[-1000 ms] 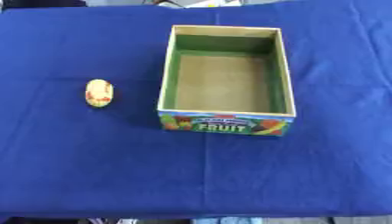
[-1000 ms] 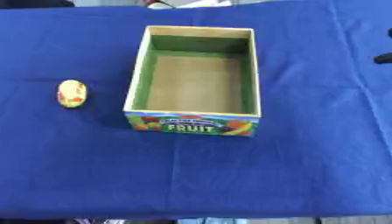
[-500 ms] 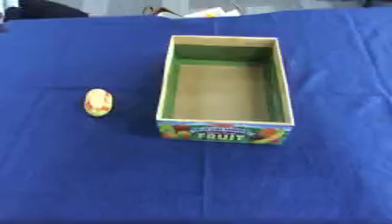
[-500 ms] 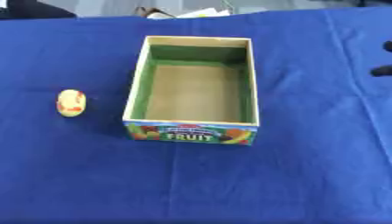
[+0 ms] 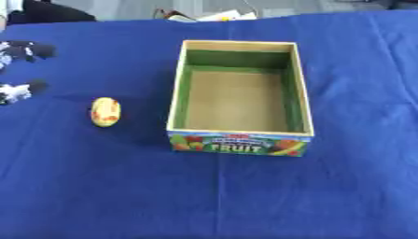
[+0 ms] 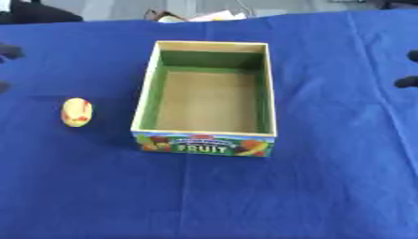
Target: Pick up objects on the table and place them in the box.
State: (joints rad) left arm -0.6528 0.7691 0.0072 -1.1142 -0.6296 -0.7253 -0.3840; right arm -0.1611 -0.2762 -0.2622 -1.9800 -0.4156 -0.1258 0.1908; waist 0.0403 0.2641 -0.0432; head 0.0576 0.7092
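So far nothing had gone in: the box (image 5: 239, 95) sat empty on the blue table (image 5: 204, 196), and the 1 yellow-and-red fruit (image 5: 105, 111) lay just left of it, untouched. My left hand (image 5: 18, 70) showed best in the left eye view, well short of the fruit, fingers apart. Only the right eye view caught my right hand (image 6: 408, 70) at the edge; I could not tell its state.

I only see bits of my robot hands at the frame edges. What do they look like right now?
Only fingertips show. The left robot hand at the left edge appears as black finger ends with silvery-white joint sections between them. The right robot hand shows in the right eye view as two plain black rounded tips at the right edge. No cables, markings or arm links are visible.
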